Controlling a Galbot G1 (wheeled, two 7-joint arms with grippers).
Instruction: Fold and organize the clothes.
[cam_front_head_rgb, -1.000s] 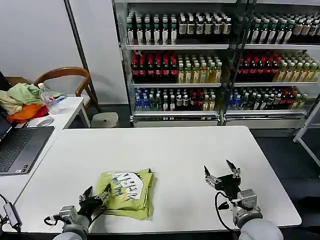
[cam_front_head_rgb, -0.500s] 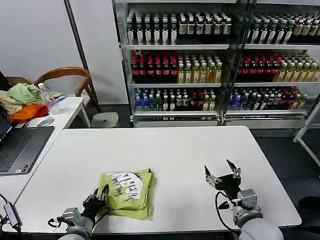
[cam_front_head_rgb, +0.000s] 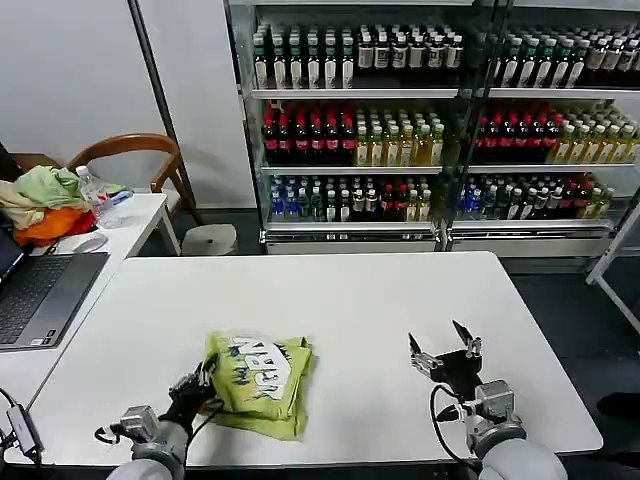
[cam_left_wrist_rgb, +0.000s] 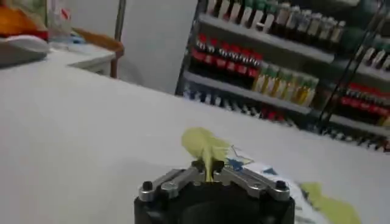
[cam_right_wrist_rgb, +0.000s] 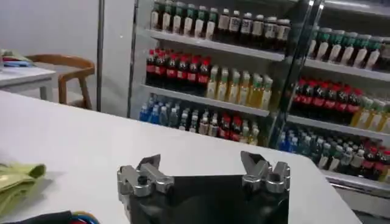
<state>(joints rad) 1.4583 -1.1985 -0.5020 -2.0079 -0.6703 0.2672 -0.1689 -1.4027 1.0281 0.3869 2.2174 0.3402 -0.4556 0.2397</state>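
Observation:
The clothes are one lime yellow-green T-shirt (cam_front_head_rgb: 262, 378), folded into a small bundle with a white print on top, near the front left of the white table (cam_front_head_rgb: 350, 290). My left gripper (cam_front_head_rgb: 196, 388) is at the bundle's left edge, shut on a pinch of the fabric. In the left wrist view the yellow-green cloth (cam_left_wrist_rgb: 204, 146) rises from between the closed tips of the left gripper (cam_left_wrist_rgb: 207, 165). My right gripper (cam_front_head_rgb: 445, 350) hovers open over bare table to the right of the shirt, holding nothing. The right wrist view shows the right gripper (cam_right_wrist_rgb: 201, 161) with jaws wide and the shirt (cam_right_wrist_rgb: 15, 179) off to one side.
A laptop (cam_front_head_rgb: 40, 295) lies on the side table at left, with a mouse (cam_front_head_rgb: 90, 243), a water bottle (cam_front_head_rgb: 95, 195) and a heap of pale green, beige and orange garments (cam_front_head_rgb: 40, 200) behind it. A wooden chair (cam_front_head_rgb: 130, 150) and drinks fridges (cam_front_head_rgb: 400, 120) stand beyond the table.
My left gripper moved forward at the shirt's left edge and shut on the fabric. The bundle shifted slightly to the right. The right arm stayed still.

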